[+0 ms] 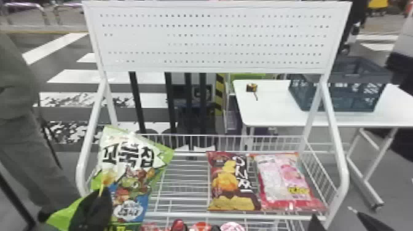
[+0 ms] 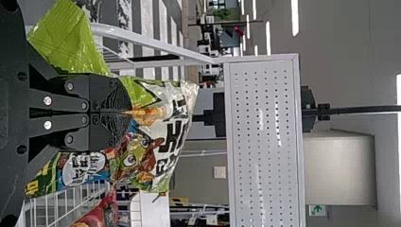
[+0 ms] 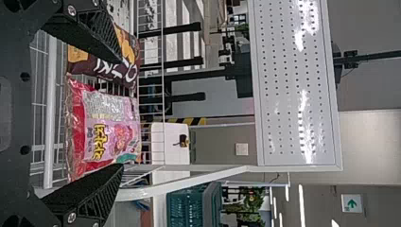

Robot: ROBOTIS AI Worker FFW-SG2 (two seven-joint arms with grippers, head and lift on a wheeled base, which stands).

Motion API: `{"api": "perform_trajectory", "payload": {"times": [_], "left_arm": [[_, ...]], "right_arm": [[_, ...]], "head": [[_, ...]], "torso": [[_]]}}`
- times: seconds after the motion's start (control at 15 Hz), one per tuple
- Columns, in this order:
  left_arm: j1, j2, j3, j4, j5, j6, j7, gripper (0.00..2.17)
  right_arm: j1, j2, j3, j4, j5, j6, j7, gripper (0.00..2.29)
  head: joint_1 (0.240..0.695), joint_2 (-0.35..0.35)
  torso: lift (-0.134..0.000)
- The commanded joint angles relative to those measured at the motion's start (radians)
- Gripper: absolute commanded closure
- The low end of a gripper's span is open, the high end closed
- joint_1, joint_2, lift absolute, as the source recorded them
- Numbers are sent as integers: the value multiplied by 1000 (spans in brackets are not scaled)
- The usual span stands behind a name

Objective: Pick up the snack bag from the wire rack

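The left gripper [image 1: 103, 193] has its fingers drawn together on the green bag [image 1: 133, 162], pinching a fold of its front. In the left wrist view, the tips of the left gripper [image 2: 130, 112] close down to a thin line, with the wrapper spreading out on both sides of them. The green bag is at the left end of the wire rack [image 1: 178, 214], its printed front tilted and its top end leaning in front of the left posts; whether its lower end touches the wires I cannot tell. The right gripper [image 1: 332, 213] is at the near side of the rack, by the right front corner. In the right wrist view, the right gripper [image 3: 121, 113] is empty, its two fingers spread wide apart. On the rack, well apart from the green bag, lies the brown bag [image 1: 230, 184], and close beside it on the right lies the pink bag [image 1: 281, 176], next to the rack's right side. Red and pink packs [image 1: 232, 227] show below the front rail. The white board [image 1: 215, 46] stands above the rack, full of small holes. Behind, to the right, a white table [image 1: 270, 106] holds a dark crate [image 1: 338, 99] and a small black and yellow thing [image 1: 251, 88].
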Motion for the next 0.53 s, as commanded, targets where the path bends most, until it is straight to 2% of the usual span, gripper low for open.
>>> {"api": "perform_trajectory", "payload": {"times": [0.0, 0.47], "left_arm": [[3, 2, 0, -4, 0, 0, -1, 1605], [7, 2, -3, -10, -3, 0, -2, 1605]], "right_arm": [[2, 1, 0, -3, 2, 1, 2, 117], [2, 1, 0, 5, 0, -2, 7, 130]], "head": [[499, 0], [499, 0]], "torso": [[0], [0]]}}
